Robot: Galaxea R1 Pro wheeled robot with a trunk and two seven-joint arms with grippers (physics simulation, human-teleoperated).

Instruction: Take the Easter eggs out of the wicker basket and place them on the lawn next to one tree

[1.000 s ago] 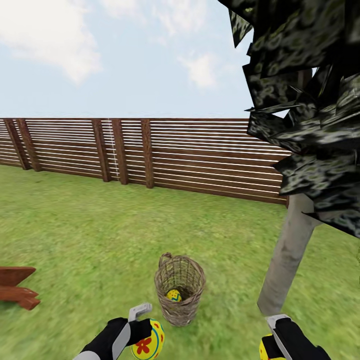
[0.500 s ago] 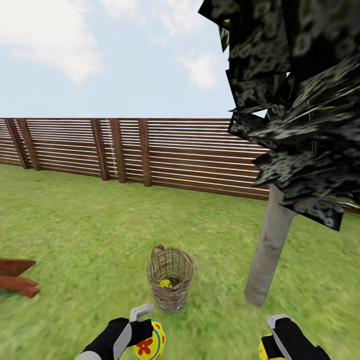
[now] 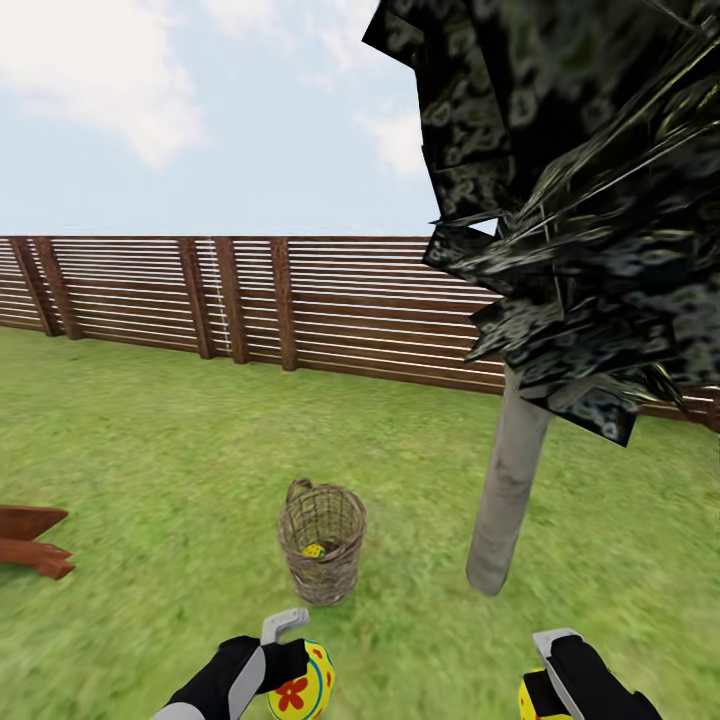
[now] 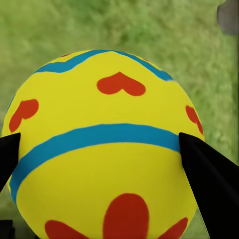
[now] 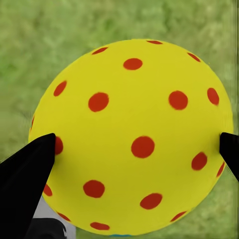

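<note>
The wicker basket (image 3: 322,548) stands on the lawn (image 3: 150,460) ahead of me, with one yellow Easter egg (image 3: 313,550) inside it. To its right rises the tree (image 3: 508,480), a pale trunk under a dark mottled crown. At the lower edge of the head view, my left gripper (image 3: 298,668) is shut on a yellow Easter egg (image 3: 305,685) with blue bands and red flowers (image 4: 104,139). Low on the right, my right gripper (image 3: 540,688) is shut on a yellow Easter egg (image 3: 529,702) with red dots (image 5: 134,134). Black fingers (image 4: 209,174) (image 5: 25,179) press each egg's sides.
A brown slat fence (image 3: 300,300) closes the garden behind the basket and tree. A red-brown wooden object (image 3: 30,542) lies at the left edge. Open grass lies between me and the trunk's base.
The whole view has shifted: the camera has moved, so basket and tree now look smaller and further left. Both grippers keep their eggs in the same place.
</note>
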